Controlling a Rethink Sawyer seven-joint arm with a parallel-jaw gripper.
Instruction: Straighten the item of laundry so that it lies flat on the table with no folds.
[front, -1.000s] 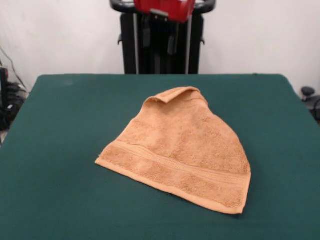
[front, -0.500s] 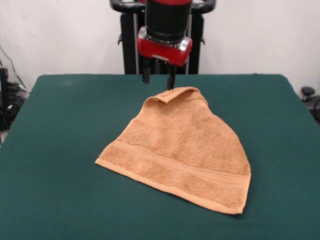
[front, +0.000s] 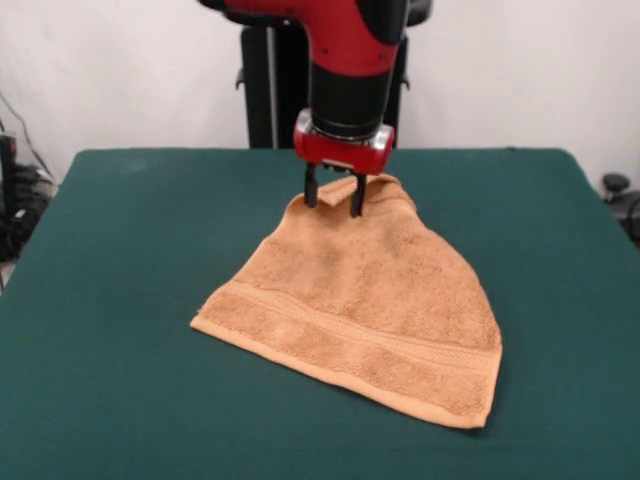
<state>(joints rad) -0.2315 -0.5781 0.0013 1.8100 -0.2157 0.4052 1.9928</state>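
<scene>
The orange-tan towel (front: 365, 300) lies on the dark green table (front: 110, 300), folded into a rough triangle. Its wide edge with a woven band faces the camera, and its narrow far end is curled over. My gripper (front: 333, 196) hangs from the red and black arm just above that curled far end. Its two dark fingers (front: 311, 190) are spread apart and point down. They hold nothing.
The robot's black pedestal (front: 270, 90) stands behind the table's far edge. Cables and equipment (front: 15, 200) sit off the table at the left. A dark object (front: 618, 190) sits off the right edge.
The arm has come down and towards the camera. One second ago only its red tip showed at the top edge. Now the gripper is low over the towel's far end.
</scene>
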